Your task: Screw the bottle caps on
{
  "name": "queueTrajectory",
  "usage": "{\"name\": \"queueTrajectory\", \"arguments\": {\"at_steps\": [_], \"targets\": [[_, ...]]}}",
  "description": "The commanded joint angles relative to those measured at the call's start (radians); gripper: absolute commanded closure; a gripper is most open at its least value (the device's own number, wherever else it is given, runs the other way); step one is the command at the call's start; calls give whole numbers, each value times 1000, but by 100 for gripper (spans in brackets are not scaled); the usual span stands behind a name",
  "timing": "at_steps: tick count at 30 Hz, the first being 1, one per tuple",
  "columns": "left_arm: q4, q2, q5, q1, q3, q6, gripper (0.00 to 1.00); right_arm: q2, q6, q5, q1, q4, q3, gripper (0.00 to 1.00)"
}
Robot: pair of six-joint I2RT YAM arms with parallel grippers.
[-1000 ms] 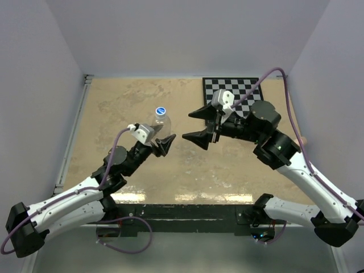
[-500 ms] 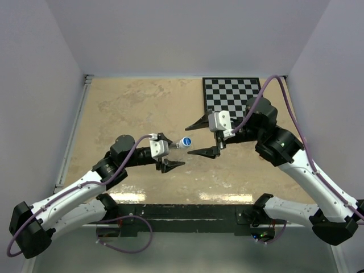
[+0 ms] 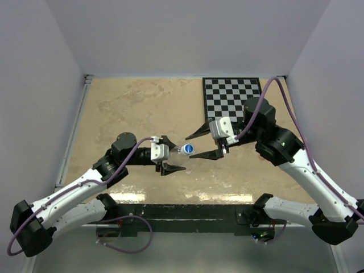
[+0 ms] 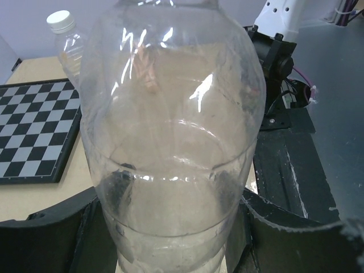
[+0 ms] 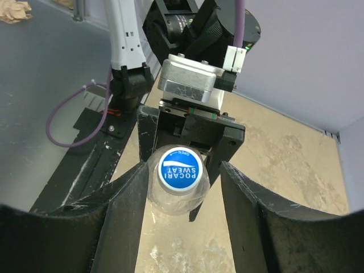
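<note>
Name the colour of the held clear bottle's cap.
Blue round plastic cap, white lettering; right wrist view.

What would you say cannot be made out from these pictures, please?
- Left wrist view: the short clear plastic bottle fills the frame; the top edge cuts off its neck.
- Left wrist view: that bottle covers part of the white-capped clear bottle behind it.
- Top view: the white-capped clear bottle does not show.
- Right wrist view: the round blue plastic cap hides its threads; whether the right pincer touches it is unclear.
</note>
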Motion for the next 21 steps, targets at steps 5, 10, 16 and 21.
{"name": "queueTrajectory", "arguments": {"at_steps": [5, 10, 16, 21], "targets": [[30, 19, 52, 6, 55, 23, 100, 15, -34, -79, -1, -17, 49, 46], [39, 26, 64, 6, 58, 17, 100, 27, -40, -90, -1, -19, 48, 51], [42, 28, 66, 6, 61, 16, 100, 29, -37, -84, -1, -19, 38, 69], [57, 11, -15, 3, 68, 2, 100, 26, 11, -36, -3, 17, 18, 88]]}}
